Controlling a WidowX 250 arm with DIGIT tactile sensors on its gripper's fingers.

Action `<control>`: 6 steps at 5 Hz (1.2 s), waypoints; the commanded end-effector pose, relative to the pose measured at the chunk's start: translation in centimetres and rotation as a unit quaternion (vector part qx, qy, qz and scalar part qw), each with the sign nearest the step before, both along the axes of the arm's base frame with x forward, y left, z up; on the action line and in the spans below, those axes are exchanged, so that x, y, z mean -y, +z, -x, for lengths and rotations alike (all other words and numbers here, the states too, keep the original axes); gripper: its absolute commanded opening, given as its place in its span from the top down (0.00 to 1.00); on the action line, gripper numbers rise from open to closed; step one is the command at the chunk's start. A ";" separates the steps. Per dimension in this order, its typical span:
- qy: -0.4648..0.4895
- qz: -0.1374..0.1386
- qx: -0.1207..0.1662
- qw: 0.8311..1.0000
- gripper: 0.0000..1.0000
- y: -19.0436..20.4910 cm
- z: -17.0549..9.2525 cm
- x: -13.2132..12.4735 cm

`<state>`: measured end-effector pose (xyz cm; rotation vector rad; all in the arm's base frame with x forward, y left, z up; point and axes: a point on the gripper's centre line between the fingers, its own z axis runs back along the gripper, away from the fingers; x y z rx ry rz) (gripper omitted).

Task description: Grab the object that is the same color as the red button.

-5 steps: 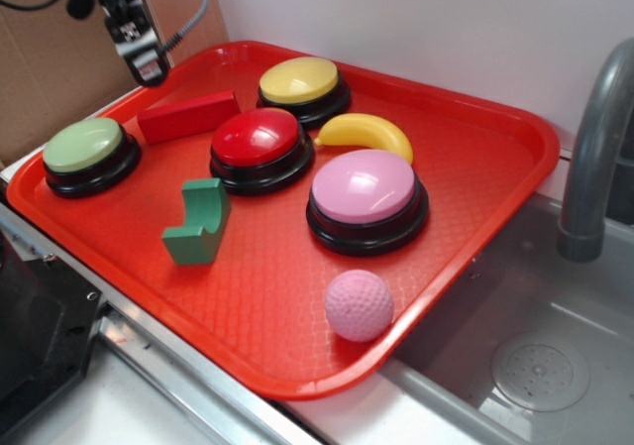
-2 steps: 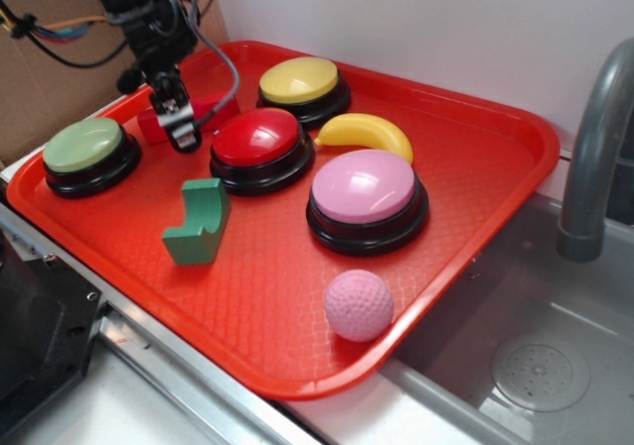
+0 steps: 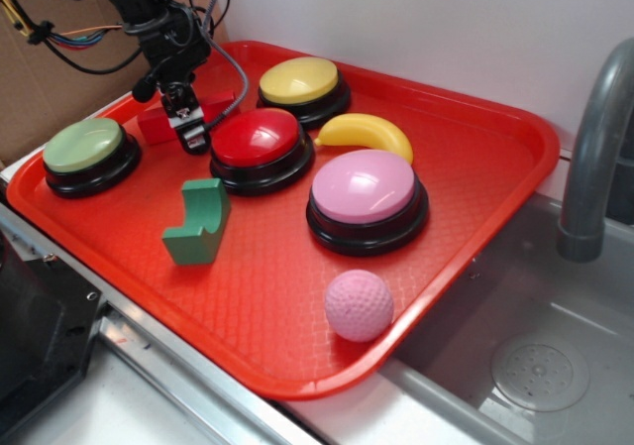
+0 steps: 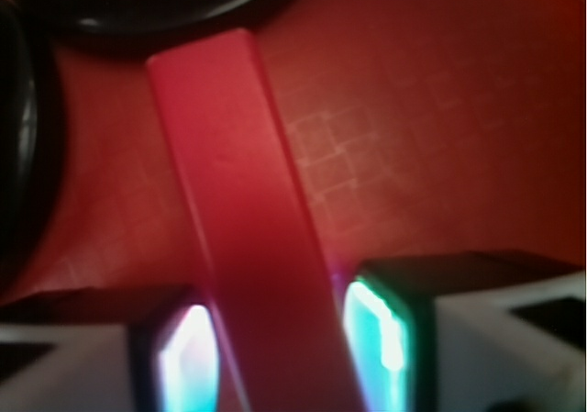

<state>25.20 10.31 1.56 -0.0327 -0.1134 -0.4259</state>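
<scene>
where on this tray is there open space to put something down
Bare floor of the tray lies right of the pink button and banana, and between the green block and ball. Crowded at the back left, where the claw straddles the red block.

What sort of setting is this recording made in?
Probably a toy kitchen set up as a lab workspace: a grey plastic faucet stands over a grey sink basin, beside a large red plastic tray holding domed buttons and toys, with brown cardboard behind.

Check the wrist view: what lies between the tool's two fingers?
The red block runs between the fingers of the tool, resting on the red tray.
</scene>
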 end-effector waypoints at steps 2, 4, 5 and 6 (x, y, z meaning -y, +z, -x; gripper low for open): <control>0.099 -0.040 0.006 0.994 1.00 7.0 -0.4 1.7; 0.182 -0.026 -0.023 0.983 1.00 11.6 2.8 5.9; 0.169 -0.020 -0.046 0.984 1.00 11.5 4.0 7.6; 0.122 -0.059 -0.054 0.989 1.00 12.0 4.5 9.1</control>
